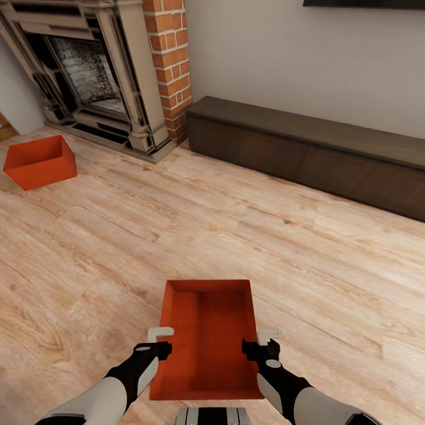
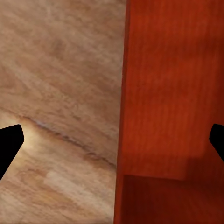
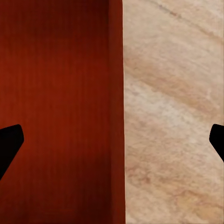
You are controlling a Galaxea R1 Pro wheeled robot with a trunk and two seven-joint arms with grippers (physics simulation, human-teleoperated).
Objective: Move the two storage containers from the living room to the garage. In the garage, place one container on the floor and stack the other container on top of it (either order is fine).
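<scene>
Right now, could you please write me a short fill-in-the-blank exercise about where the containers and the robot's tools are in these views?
1. The near storage container sits between the left tool and the right tool, on a floor made of ____ planks.
2. The far storage container lies on the floor in front of the ____.
3. In both wrist views, each tool's jaws straddle a container wall and stand ____.
4. The long dark bench stands against the ____.

Missing words: wood; fireplace; open; wall

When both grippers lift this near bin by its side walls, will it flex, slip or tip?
The near bin looks empty, so probably light. Its thin wall may flex if squeezed. The left gripper and right gripper straddle opposite walls, so tipping seems unlikely.
</scene>
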